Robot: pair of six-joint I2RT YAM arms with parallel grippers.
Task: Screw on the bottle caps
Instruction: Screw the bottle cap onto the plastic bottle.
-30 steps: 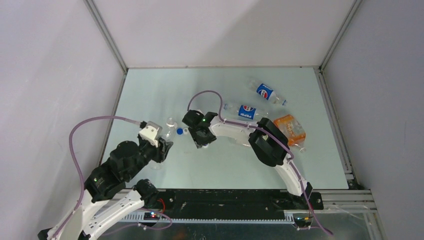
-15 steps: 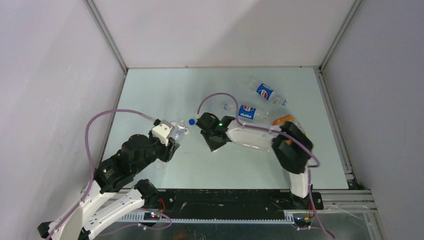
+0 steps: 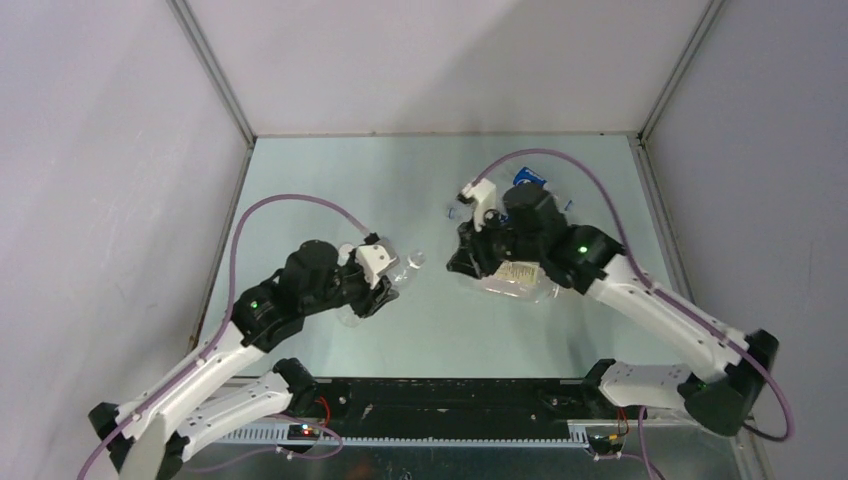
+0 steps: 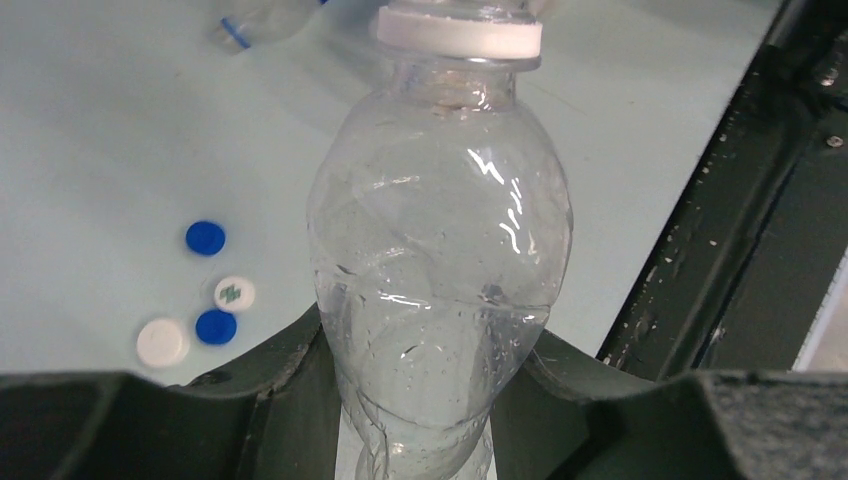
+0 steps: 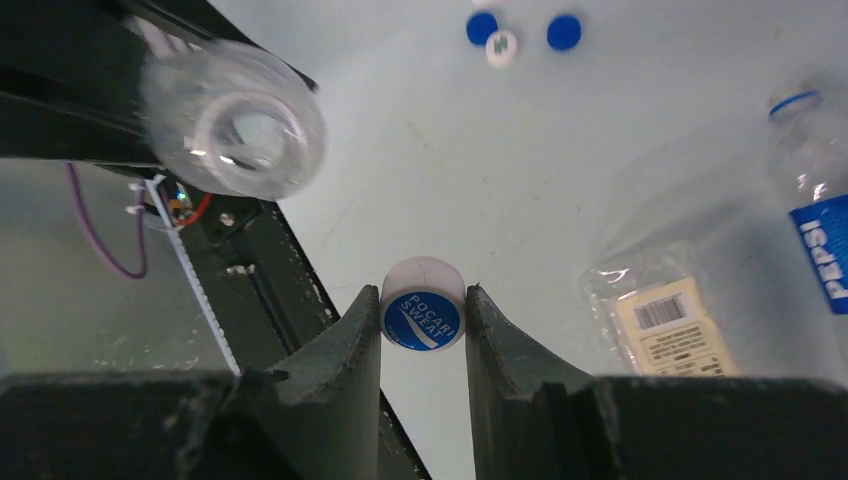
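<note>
Pale green table point(image 3: 330, 180), boxed in by grey walls point(image 3: 450, 60), carries the scene. Above it is the Pocari Sweat cap point(image 5: 423, 315), white-sided with a blue printed top; it is off the table, pinched by its sides between the right fingers point(image 5: 365, 330), which are closed on it, 1 on each flank, its top facing the wrist camera.

4 loose caps point(image 4: 216, 327) lie flat on the table in a small cluster: 2 blue, 1 plain white, 1 white with a green mark. The nearer blue one sits just beside the plain white one and the marked one; the other blue one lies a little apart.

Up and left of the held cap in the right wrist view, and clearly apart from it, is the open mouth of a clear bottle point(image 4: 440, 250), with a white collar ring under the thread. The left fingers point(image 4: 295, 365) are clamped on its body below the shoulder; it is tilted, neck pointing toward the right arm; its base is hidden, so I cannot tell whether it touches the table.

Beneath the right arm lies a flattened bottle point(image 5: 665, 320) with a barcode label. Just beside it a Pepsi bottle point(image 5: 815, 210) lies on its side, a blue ring at its neck.

From the top view the 2 arms face each other across the middle of the table.
</note>
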